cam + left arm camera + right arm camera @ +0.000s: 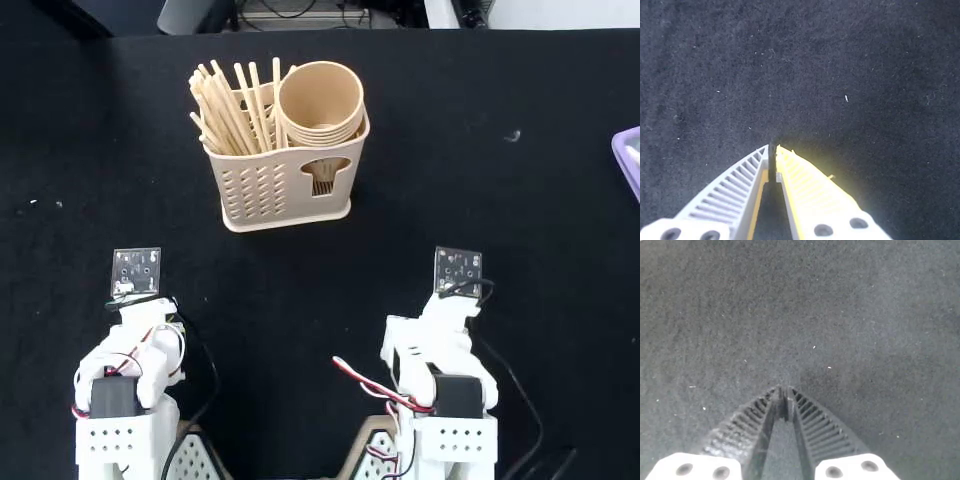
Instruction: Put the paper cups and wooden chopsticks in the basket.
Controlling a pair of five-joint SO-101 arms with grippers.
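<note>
The cups (320,100), seemingly a nested stack, and the chopsticks (235,110) stand in the basket (285,195) on the far middle of the bench (500,250), well apart from both arms. The cups are likely light and easily crushed, so best pinched gently at the rim; the chopsticks look stiff, slim and apt to slip, so best taken mid-length. The left gripper (772,150) and right gripper (784,392) hang closed and empty over the bench.

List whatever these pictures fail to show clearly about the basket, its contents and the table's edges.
1. High view: the paper cups are nested and the basket wall hides their lower parts, so their number is unsure.
2. High view: the wooden chopsticks overlap, lower ends behind that wall; uncountable.
3. High view: a purple object is cut off by the right edge; unidentifiable.
</note>
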